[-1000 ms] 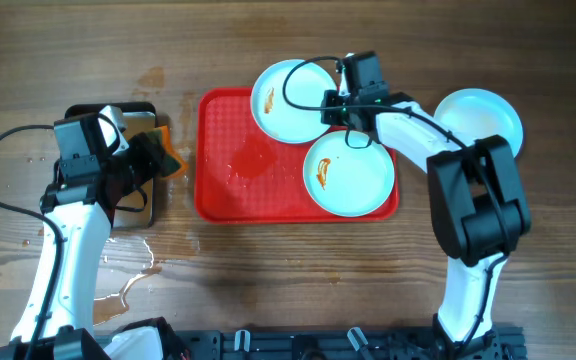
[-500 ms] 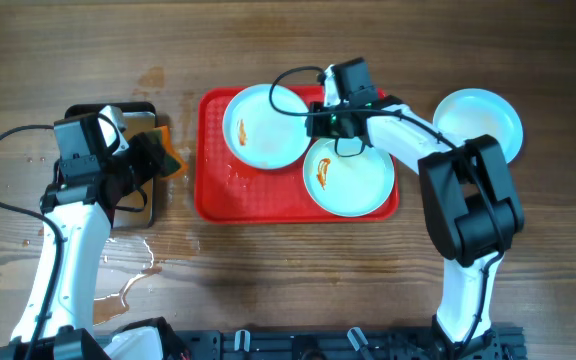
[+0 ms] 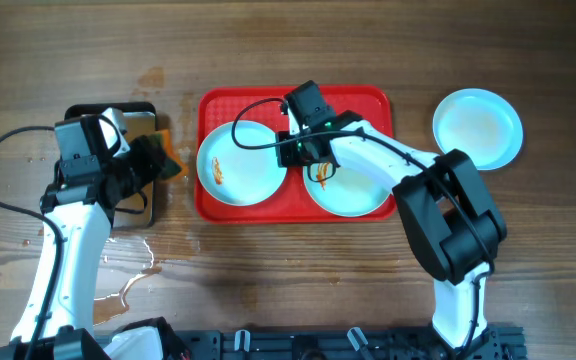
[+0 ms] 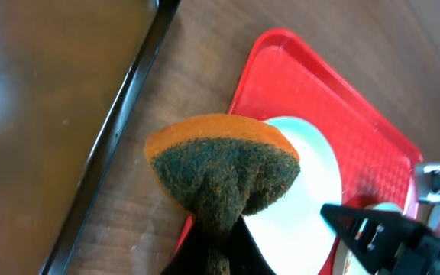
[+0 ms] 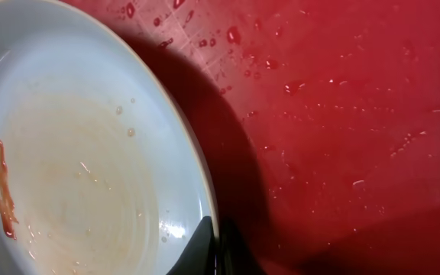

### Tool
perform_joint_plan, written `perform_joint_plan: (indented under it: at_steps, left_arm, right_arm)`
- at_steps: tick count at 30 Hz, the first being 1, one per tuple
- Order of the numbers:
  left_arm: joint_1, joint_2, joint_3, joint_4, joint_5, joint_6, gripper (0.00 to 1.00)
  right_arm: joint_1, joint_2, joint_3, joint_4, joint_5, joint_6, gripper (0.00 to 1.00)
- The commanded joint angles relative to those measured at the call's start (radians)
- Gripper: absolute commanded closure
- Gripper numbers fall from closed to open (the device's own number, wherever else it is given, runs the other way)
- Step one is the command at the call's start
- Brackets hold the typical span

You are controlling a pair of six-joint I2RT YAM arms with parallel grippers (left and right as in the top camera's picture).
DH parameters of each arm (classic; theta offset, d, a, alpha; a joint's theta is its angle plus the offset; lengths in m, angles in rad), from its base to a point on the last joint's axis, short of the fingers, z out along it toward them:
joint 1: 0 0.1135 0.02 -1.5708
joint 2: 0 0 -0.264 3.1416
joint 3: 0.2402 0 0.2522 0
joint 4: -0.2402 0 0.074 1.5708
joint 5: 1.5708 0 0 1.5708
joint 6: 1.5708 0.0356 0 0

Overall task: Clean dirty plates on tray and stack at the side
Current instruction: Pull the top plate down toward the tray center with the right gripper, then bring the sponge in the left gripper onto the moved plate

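The brown wooden worktop (image 3: 298, 40) carries a large red plastic rectangular tray (image 3: 368, 100) at its middle, a black-rimmed metal pan (image 3: 140, 122) to the left, a round pale blue plate (image 3: 477, 127) to the right, and spilled water (image 3: 133, 262) near the pan.

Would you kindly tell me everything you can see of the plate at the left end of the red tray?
The plate is round, shallow and glossy, pale blue-white, with a thin orange-red smear left of centre and a faint brownish film in its well. It sits on the red tray, its left edge reaching the tray's rim. The right gripper is shut on its right rim, which casts a dark shadow, so that side may be lifted.
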Motion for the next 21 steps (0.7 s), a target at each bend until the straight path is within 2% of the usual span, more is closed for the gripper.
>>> perform_joint_plan:
  at_steps: [1,9,15,21]
  left_arm:
    - [-0.042,0.019,0.005,-0.021,0.013,0.035,0.96]
    - [-0.233,0.151,0.005,0.047,-0.044,0.019,0.96]
    - [-0.301,0.273,0.005,0.175,-0.034,-0.096,0.96]
    - [-0.366,0.342,0.005,0.316,0.020,-0.163,0.96]
  right_arm:
    - [-0.003,-0.008,0.005,-0.024,0.095,0.026,0.96]
    - [0.014,-0.050,0.005,-0.104,0.156,0.024,0.96]
    - [0.021,-0.050,0.003,-0.111,0.144,0.028,0.96]
    - [0.021,-0.050,0.001,-0.113,0.144,0.031,0.96]
